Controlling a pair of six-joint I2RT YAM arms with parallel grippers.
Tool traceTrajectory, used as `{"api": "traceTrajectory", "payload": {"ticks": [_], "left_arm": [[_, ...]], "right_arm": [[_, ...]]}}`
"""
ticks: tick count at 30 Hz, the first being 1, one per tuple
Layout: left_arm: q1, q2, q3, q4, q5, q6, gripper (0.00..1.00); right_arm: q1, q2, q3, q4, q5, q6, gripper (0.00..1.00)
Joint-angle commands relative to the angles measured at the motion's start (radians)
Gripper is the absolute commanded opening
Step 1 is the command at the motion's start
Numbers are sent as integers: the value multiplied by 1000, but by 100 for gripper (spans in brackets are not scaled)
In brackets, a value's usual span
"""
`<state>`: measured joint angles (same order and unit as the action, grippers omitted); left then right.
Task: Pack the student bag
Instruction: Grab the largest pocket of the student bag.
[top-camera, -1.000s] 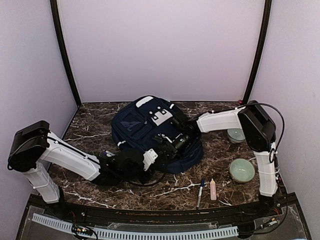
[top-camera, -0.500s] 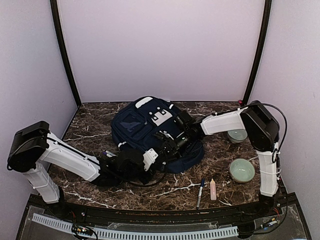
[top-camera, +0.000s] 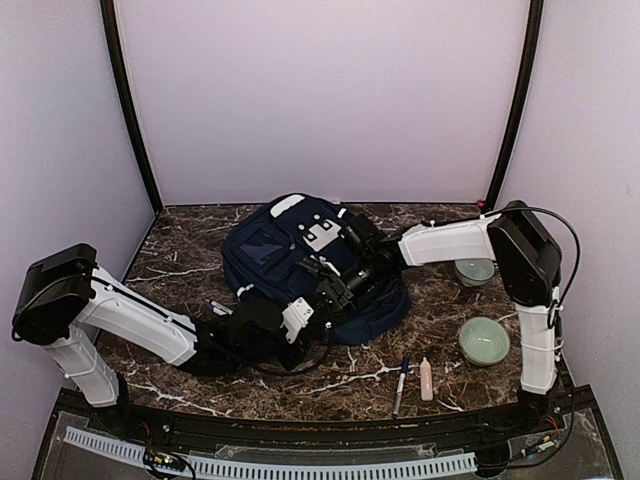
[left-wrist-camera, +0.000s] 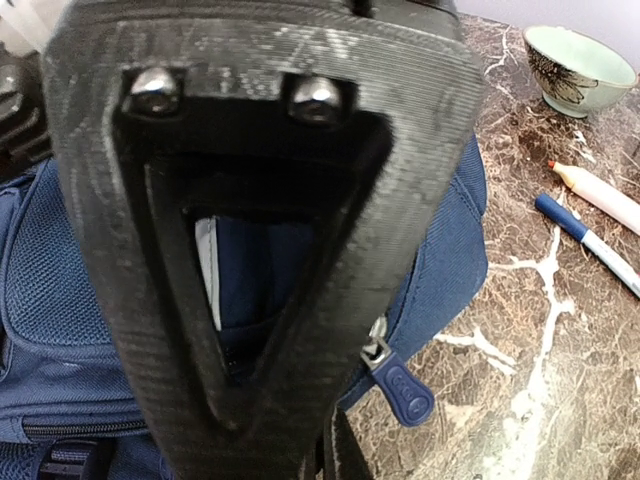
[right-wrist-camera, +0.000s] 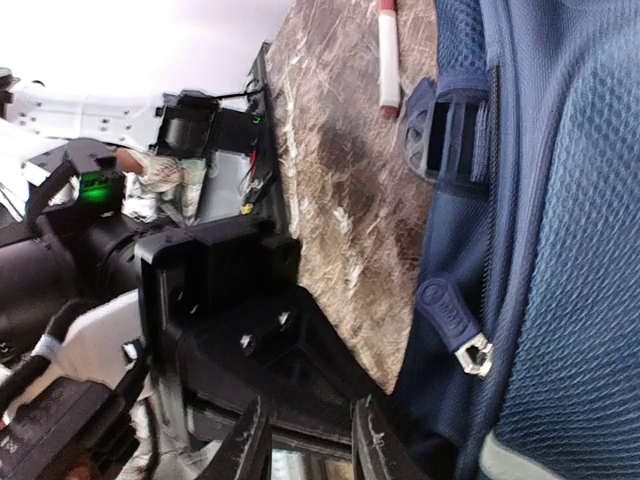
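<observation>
Top external: right pincer (right-wrist-camera: 308, 440) has crept rearward over the student bag (top-camera: 270, 250) — grip unclear to us; left pincer (top-camera: 322, 298) stays clenched at its near edge — we judge opening unfinished.

My right gripper fills much of the frame, my left gripper's fingers closed together, tip low over the student bag (left-wrist-camera: 60, 290). A blue zipper pull (left-wrist-camera: 398, 386) sits just right of the tip. On the marble table (left-wrist-camera: 520, 330): blue pen (left-wrist-camera: 590, 243), pale marker (left-wrist-camera: 600, 195) beside it, green bowl (left-wrist-camera: 580, 65) beyond.
</observation>
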<state>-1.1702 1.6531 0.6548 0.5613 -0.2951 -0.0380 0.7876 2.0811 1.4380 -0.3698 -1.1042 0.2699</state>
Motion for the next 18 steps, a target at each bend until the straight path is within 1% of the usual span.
{"api": "traceTrajectory", "payload": {"ticks": [1, 7, 11, 14, 17, 18], "left_arm": [[-20, -66, 1, 89, 54, -27, 0], [-20, -61, 2, 109, 68, -39, 0], [-18, -43, 44, 89, 107, -34, 0], [0, -16, 101, 45, 181, -57, 0], [36, 12, 166, 1, 289, -102, 0], [47, 21, 192, -8, 317, -116, 0]], "right_arm": [[-15, -28, 114, -237, 138, -250, 30], [-100, -169, 131, -324, 258, -384, 32], [-157, -261, 88, -365, 325, -482, 32], [-169, -347, 26, -401, 387, -597, 28], [-168, -451, -56, -380, 415, -656, 22], [-168, -475, -79, -376, 419, -678, 22]]}}
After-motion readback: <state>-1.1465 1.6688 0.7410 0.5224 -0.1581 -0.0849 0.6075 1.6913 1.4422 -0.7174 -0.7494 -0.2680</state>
